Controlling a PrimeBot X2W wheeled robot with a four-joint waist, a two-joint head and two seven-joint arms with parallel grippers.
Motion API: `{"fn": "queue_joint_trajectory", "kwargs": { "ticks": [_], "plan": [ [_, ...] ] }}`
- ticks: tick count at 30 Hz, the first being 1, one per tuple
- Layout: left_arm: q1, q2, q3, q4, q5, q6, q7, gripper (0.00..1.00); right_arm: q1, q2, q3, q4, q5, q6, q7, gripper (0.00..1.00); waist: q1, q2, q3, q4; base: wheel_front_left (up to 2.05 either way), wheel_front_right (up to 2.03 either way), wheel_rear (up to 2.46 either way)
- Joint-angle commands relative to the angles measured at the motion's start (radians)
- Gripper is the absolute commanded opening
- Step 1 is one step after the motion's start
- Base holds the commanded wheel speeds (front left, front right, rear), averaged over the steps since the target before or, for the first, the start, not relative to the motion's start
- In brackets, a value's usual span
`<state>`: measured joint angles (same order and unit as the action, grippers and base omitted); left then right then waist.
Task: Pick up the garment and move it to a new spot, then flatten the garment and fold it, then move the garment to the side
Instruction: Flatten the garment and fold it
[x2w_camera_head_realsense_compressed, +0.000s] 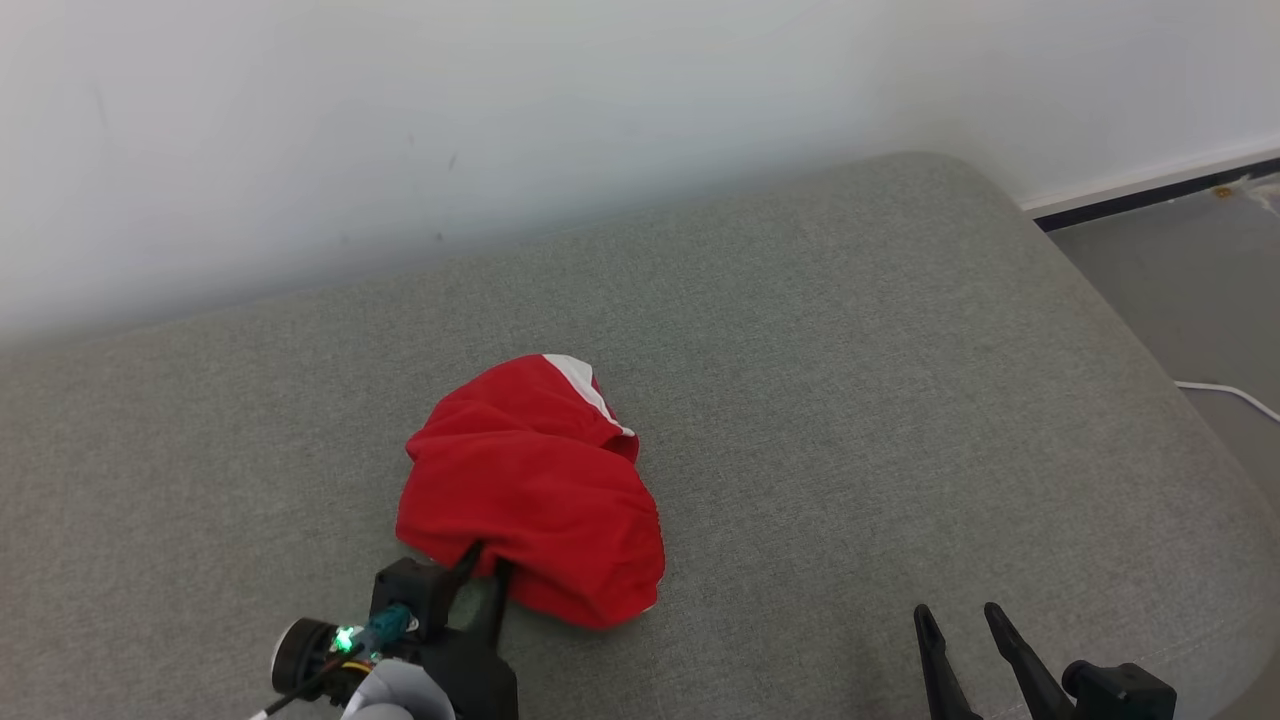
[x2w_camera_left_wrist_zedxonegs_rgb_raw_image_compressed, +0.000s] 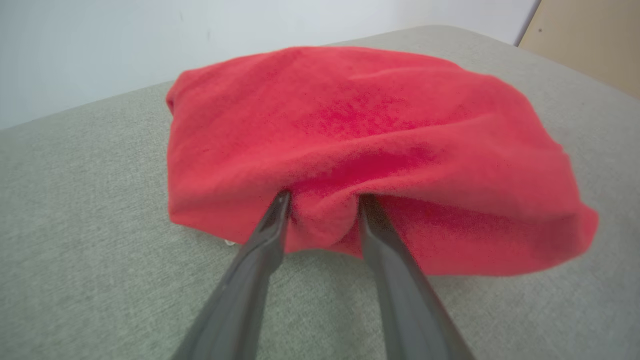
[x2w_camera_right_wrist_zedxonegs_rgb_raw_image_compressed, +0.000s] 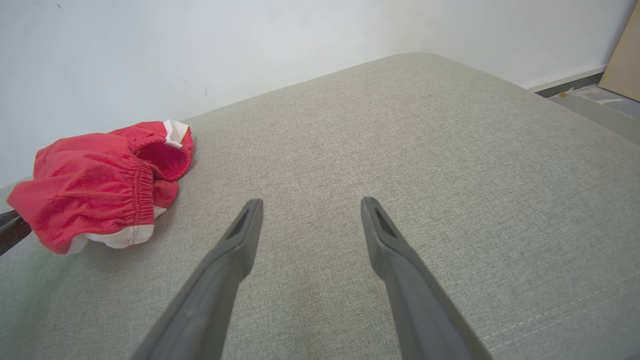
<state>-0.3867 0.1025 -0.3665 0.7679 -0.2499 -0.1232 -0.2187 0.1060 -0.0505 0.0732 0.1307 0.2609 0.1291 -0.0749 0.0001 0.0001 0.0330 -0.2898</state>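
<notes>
Crumpled red garment (x2w_camera_head_realsense_compressed: 530, 490) near the middle of a grey cushion (x2w_camera_head_realsense_compressed: 850, 400), left gripper (x2w_camera_head_realsense_compressed: 488, 560) at its 7 o'clock edge — 2 fingers (x2w_camera_left_wrist_zedxonegs_rgb_raw_image_compressed: 260, 240) apart astride a fold of cloth, right gripper (x2w_camera_head_realsense_compressed: 960, 615) well apart at 4 o'clock — prongs spread, holding nothing.

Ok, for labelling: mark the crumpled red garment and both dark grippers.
crumpled red garment (x2w_camera_head_realsense_compressed: 530, 490), head view, heap's middle.
left gripper (x2w_camera_left_wrist_zedxonegs_rgb_raw_image_compressed: 326, 197), left wrist view, between fingertips.
right gripper (x2w_camera_right_wrist_zedxonegs_rgb_raw_image_compressed: 311, 201), right wrist view, between fingertips.
</notes>
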Motion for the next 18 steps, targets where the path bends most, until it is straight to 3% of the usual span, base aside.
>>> {"fn": "queue_joint_trajectory", "kwargs": {
  "ticks": [1, 8, 18],
  "plan": [
    [-0.024, -0.009, -0.001, 0.006, -0.026, -0.001, -0.009, 0.0, -0.006, -0.001, -0.002, -0.001, 0.001, 0.003, -0.005, 1.0, -0.0001, -0.0001, 0.002, 0.0, 0.0, 0.0, 0.0],
    [-0.09, -0.047, -0.046, -0.08, -0.155, -0.006, -0.034, 0.0, -0.012, -0.001, -0.001, 0.004, 0.005, 0.003, -0.006, 1.0, -0.0001, -0.0001, -0.005, 0.008, 0.0, 0.0, 0.0],
    [-0.252, -0.052, -0.207, -0.349, -0.428, -0.007, -0.047, 0.0, -0.018, 0.0, 0.008, 0.02, 0.015, 0.003, -0.013, 1.0, -0.0001, -0.0001, -0.028, 0.008, 0.0, 0.0, 0.0]
  ]
}}
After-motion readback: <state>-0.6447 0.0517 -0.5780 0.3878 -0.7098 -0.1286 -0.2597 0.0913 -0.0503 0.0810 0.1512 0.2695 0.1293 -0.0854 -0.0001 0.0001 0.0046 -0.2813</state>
